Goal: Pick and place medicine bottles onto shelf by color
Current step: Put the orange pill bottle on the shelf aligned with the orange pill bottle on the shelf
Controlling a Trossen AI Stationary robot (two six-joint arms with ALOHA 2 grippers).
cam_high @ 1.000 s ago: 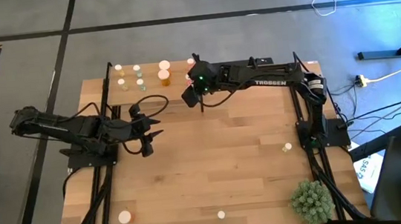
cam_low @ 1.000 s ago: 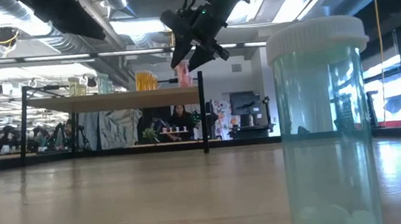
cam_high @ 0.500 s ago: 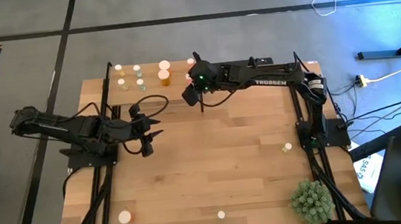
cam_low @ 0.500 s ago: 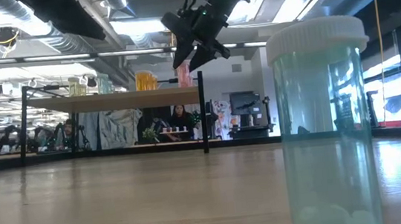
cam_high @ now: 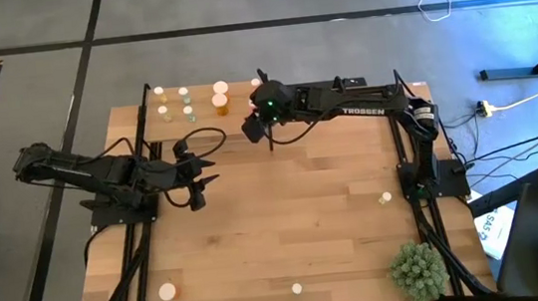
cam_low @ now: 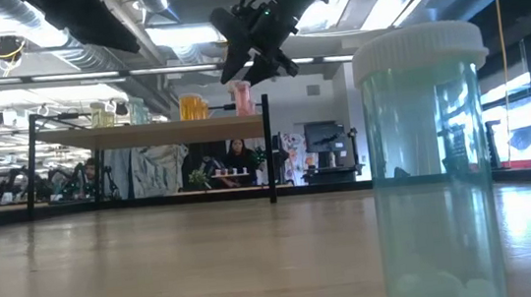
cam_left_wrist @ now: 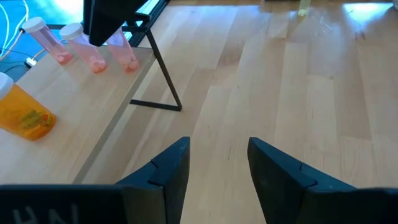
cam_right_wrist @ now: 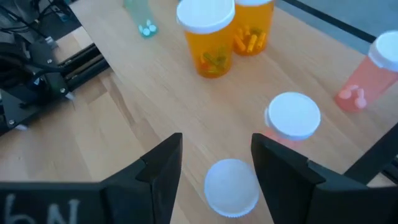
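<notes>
While the right end effector hovers, fingers apart and empty, over the shelf in the frame's upper middle, bottles stand there below it; the left end effector waits apart at left.

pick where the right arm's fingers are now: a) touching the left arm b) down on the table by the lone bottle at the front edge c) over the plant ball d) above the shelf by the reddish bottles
d: the right gripper hangs open above the shelf, with white-capped reddish bottles just beyond its fingers.
</notes>
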